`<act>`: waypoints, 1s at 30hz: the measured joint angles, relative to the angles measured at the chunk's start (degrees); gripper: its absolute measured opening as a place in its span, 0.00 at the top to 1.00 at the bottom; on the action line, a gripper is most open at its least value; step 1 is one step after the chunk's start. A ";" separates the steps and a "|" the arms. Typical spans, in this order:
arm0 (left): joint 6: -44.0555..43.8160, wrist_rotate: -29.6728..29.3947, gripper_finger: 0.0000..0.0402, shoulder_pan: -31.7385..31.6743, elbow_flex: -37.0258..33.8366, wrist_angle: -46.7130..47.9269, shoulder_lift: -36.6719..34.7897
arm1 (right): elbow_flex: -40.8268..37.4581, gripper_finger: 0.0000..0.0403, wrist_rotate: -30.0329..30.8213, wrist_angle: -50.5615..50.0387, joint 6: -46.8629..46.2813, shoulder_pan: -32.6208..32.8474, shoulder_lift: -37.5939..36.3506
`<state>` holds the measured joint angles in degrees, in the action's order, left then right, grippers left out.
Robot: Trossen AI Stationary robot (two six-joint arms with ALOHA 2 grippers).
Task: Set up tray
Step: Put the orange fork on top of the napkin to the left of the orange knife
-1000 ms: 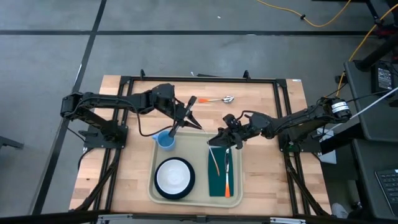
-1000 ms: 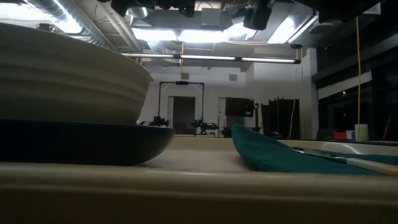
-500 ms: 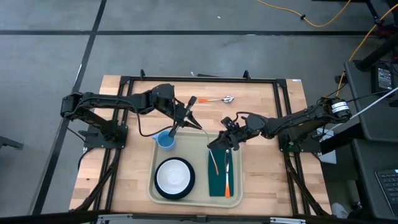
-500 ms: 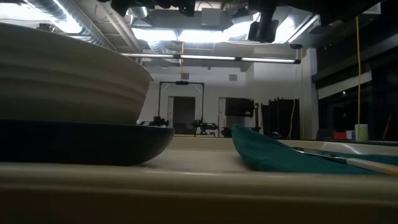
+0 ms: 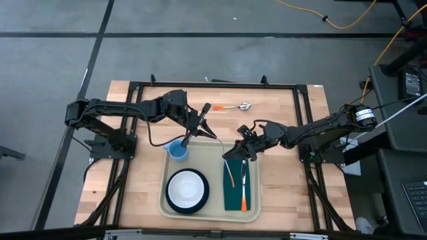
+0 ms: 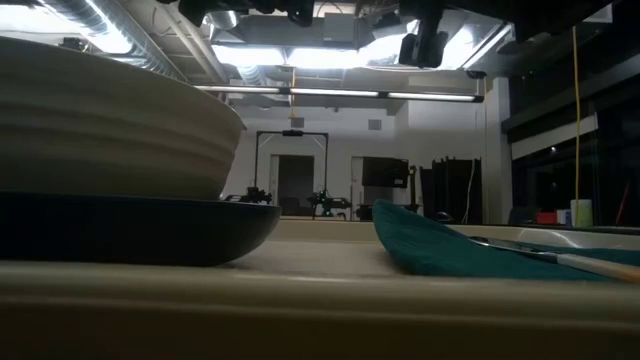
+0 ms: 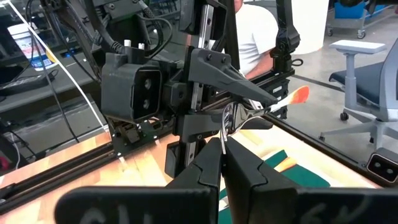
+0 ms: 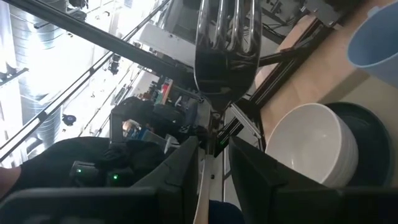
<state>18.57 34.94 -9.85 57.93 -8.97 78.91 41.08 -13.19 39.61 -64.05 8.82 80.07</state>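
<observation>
Right hand [image 5: 233, 152] is clamped on a fork [image 8: 225, 46], hovering over the tray's 12 o'clock rim, just above the far end of the green napkin [image 5: 241, 197]. Tray [image 5: 163, 203] sits at the bench's 6 o'clock edge with a white bowl [image 5: 186, 189] on a dark plate at its 9 o'clock side; the napkin at 3 o'clock carries one orange-handled utensil, which looks like a knife [image 5: 244, 187]. Left hand [image 5: 192, 133] is closed on the tine end of the same fork, near the middle of the tray's 12 o'clock rim. A spoon [image 5: 233, 106] lies on the bench [image 5: 280, 107] at 12 o'clock. To do this well, I'd align the fork parallel to the knife, lower until it rests on the napkin, then release; don't nudge the utensil already placed, and keep clear of the left arm.
</observation>
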 joint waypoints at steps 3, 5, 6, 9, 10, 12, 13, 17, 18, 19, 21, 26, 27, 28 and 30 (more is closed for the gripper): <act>0.00 0.02 1.00 0.00 0.00 0.16 0.00 | 0.00 0.76 0.00 0.97 0.00 0.00 0.00; -0.03 0.02 1.00 0.00 0.00 0.17 0.02 | 0.00 0.76 0.00 1.98 0.02 0.00 0.00; 0.00 0.04 1.00 0.00 0.00 0.15 0.02 | 0.00 0.76 0.00 2.16 0.03 0.00 0.00; 0.00 0.06 1.00 0.00 0.00 0.17 0.02 | 0.00 0.76 0.02 2.20 0.02 0.00 0.00; 0.00 0.04 1.00 0.00 0.00 0.17 0.02 | 0.00 0.76 0.02 2.21 0.02 0.00 0.00; 0.00 0.07 1.00 0.00 0.00 0.17 0.02 | 0.00 0.76 0.02 2.22 0.02 0.00 0.00; -0.03 0.05 1.00 0.00 0.00 0.17 0.02 | 0.00 0.76 0.04 2.22 0.02 0.00 0.00; -0.37 0.04 1.00 0.00 0.00 0.20 0.02 | 0.00 0.75 0.07 1.94 -0.22 0.00 0.00; -0.38 0.04 1.00 0.00 0.00 0.22 0.02 | 0.00 0.75 0.11 1.66 -0.22 0.00 0.00; -0.38 0.04 1.00 0.00 0.00 0.22 0.04 | 0.00 0.73 0.36 1.33 -0.26 0.00 0.00; -0.40 0.04 1.00 0.00 0.00 0.22 0.04 | 0.00 0.70 1.11 1.02 -0.30 0.00 0.00; -0.84 0.04 1.00 0.00 0.00 0.22 0.04 | 0.00 0.57 1.55 0.51 -0.33 -0.02 0.00; -0.86 0.02 1.00 0.00 0.00 0.22 0.04 | 0.00 0.54 1.57 0.22 -0.35 0.00 0.00; -0.86 0.04 1.00 0.00 0.00 0.22 0.04 | 0.00 0.51 1.57 -0.23 -0.37 0.00 0.00; -0.87 0.04 1.00 0.00 0.00 0.22 0.04 | 0.00 0.46 1.57 -0.61 -0.36 0.00 0.00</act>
<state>17.71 34.98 -9.85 57.93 -8.75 78.96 41.08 -11.62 38.99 -64.41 8.82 80.07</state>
